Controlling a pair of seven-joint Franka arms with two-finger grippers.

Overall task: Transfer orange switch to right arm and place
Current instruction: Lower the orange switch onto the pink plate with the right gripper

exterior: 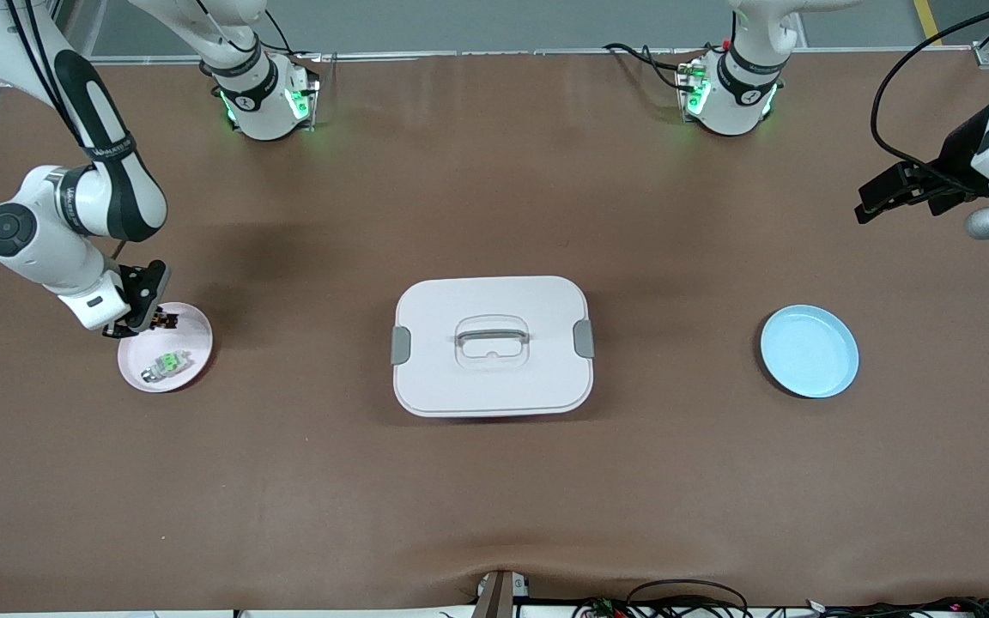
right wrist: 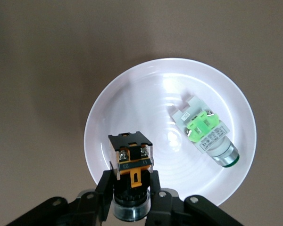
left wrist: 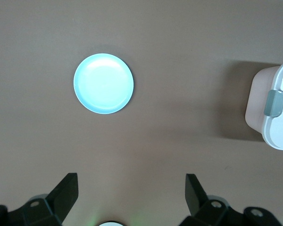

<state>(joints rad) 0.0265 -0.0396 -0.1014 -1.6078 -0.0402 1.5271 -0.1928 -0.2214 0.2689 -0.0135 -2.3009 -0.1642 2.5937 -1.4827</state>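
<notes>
Right gripper [right wrist: 132, 190] grasping the switch [right wrist: 130, 157] over the pink plate [exterior: 194, 343].
Small, stiff, light (probably smooth plastic); take its flat black sides. Left gripper [left wrist: 132, 193] waits released, high above the table.

Glossy pink plate [right wrist: 132, 99] on matt brown tablecloth [exterior: 494, 481].
</notes>
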